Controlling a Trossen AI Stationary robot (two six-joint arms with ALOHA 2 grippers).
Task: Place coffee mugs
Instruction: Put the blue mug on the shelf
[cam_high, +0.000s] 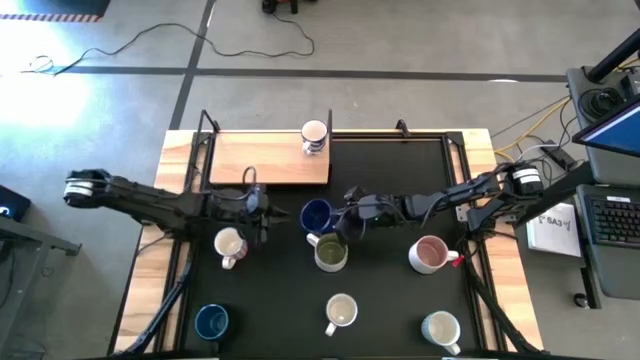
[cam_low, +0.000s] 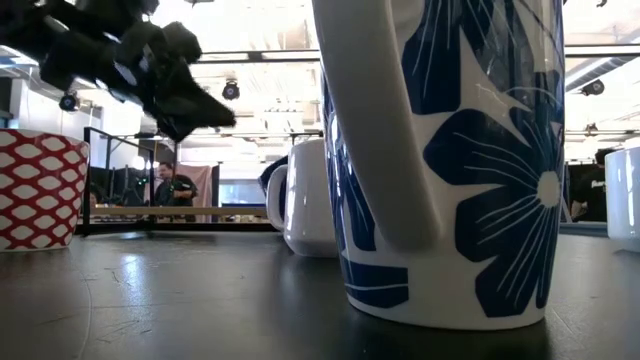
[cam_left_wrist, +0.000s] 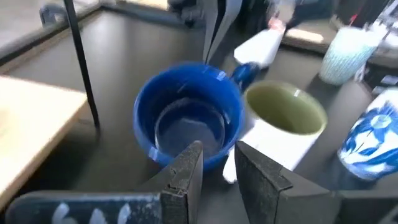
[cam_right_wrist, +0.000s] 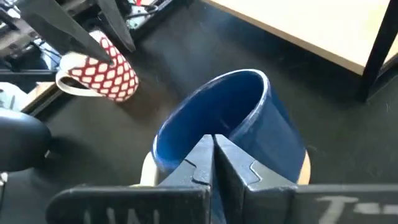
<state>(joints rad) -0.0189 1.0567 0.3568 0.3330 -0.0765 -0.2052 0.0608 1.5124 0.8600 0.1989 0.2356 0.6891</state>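
The dark blue mug (cam_high: 316, 214) is sitting at the centre of the high view on the black counter (cam_high: 390, 300), tilting in the right wrist view, its handle hidden there. The right gripper (cam_right_wrist: 213, 163) is closing its jaws on the mug's near rim, the arm reaching in from the right edge. Just below sits the olive-green mug (cam_high: 331, 252). The left gripper (cam_left_wrist: 216, 169) is hovering beside the blue mug with jaws slightly apart, holding nothing. The printed mug (cam_high: 314, 135) is standing on the wooden shelf (cam_high: 268, 158) above.

blue mug (cam_high: 316, 214) crowded by olive mug (cam_high: 331, 254)
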